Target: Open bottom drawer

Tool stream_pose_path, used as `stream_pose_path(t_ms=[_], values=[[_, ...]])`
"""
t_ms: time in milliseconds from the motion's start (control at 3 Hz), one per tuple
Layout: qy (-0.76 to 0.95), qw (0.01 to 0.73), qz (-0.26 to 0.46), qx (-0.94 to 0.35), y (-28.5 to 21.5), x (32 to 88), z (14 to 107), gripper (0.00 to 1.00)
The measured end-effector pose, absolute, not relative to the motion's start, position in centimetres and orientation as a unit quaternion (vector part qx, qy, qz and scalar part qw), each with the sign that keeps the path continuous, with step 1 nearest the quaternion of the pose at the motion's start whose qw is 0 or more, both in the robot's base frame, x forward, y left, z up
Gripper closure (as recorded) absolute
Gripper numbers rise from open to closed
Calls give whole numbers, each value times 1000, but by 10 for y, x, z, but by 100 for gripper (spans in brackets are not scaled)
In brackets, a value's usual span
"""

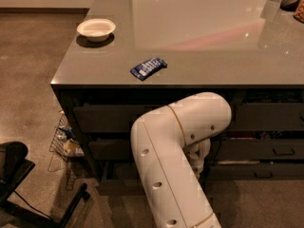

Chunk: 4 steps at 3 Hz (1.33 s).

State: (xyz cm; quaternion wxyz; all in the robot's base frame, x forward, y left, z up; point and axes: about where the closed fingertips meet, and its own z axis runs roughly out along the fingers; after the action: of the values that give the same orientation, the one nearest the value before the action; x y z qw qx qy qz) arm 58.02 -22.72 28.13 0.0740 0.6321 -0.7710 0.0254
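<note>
Low before the dark grey drawer fronts, the gripper (201, 161), almost wholly hidden behind the thick white jointed robot arm (166, 165). Only a pale end piece showing just under the arm's elbow. Cannot tell whether spread, pressed together or pinching anything.

Just left of the gripper and slightly lower, the bottom drawer (118, 186): wide, dark grey, slimmest front of its stack, right part covered by the arm. Seemingly a little forward of the fronts above, with a dark gap over it. Cannot tell whether touched by the gripper.

Up and left of the gripper, two taller dark grey wide drawers (109, 118). To its right, a stack of narrower dark drawers (275, 151) with small dark pulls.

Overhead, a glossy grey rectangular countertop (199, 56). On it, above and slightly left of the gripper, a small blue-and-white crinkled packet (148, 68). Farther up-left, near the corner, a shallow round white bowl (96, 29), well apart from the packet.

Far left of the gripper, at floor level, a wire basket (64, 141) against the cabinet side. Farther down-left, a black chair base (28, 189) on the brown speckled floor (28, 80).
</note>
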Motion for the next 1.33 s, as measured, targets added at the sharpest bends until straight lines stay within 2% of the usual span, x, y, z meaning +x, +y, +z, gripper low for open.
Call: stream_pose_path(t_ms=[333, 667, 1000, 1333], values=[[-771, 75, 26, 631, -229, 579, 281, 82], [-771, 77, 25, 631, -229, 578, 280, 59], [-771, 55, 15, 635, -218, 573, 280, 36], [-771, -5, 7, 637, -194, 562, 299, 13]])
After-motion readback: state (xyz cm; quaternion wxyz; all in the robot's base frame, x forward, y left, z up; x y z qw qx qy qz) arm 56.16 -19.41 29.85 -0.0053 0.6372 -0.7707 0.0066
